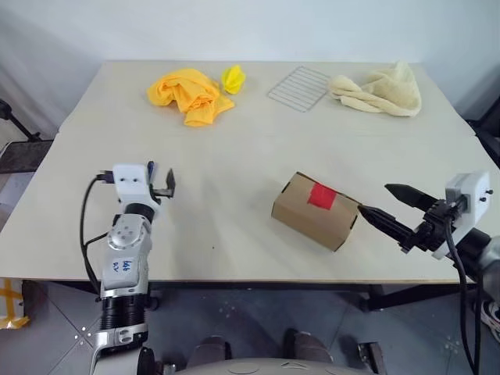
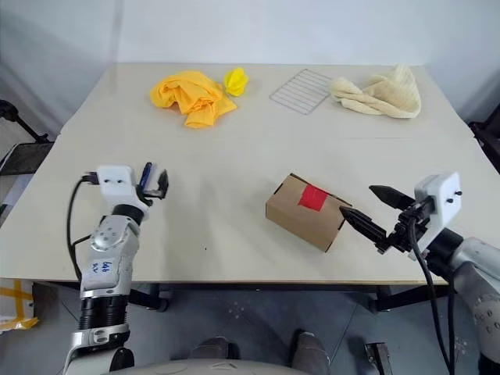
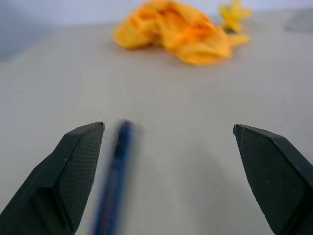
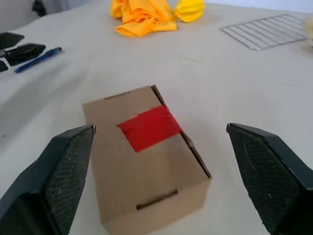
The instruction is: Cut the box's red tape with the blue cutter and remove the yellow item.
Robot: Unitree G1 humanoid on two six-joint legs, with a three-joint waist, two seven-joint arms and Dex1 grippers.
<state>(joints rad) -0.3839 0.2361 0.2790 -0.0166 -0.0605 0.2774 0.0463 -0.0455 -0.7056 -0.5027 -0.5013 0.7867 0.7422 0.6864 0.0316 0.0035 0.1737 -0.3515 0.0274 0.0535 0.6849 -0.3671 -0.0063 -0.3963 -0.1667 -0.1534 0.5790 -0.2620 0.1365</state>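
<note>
Box lies taped between both wide-open, empty tools; blue cutter beside left.

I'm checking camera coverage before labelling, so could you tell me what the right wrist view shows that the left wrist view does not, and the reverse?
Right wrist view alone: the box with its red tape on top, lying between the open right gripper's fingers, plus part of a wire rack and the left gripper's fingers beside the cutter.

Left wrist view alone: the left gripper's own fingers spread wide, with the cutter close up next to one of them.

Both: the table, the cutter, the orange cloth and a small yellow item beside it.
</note>
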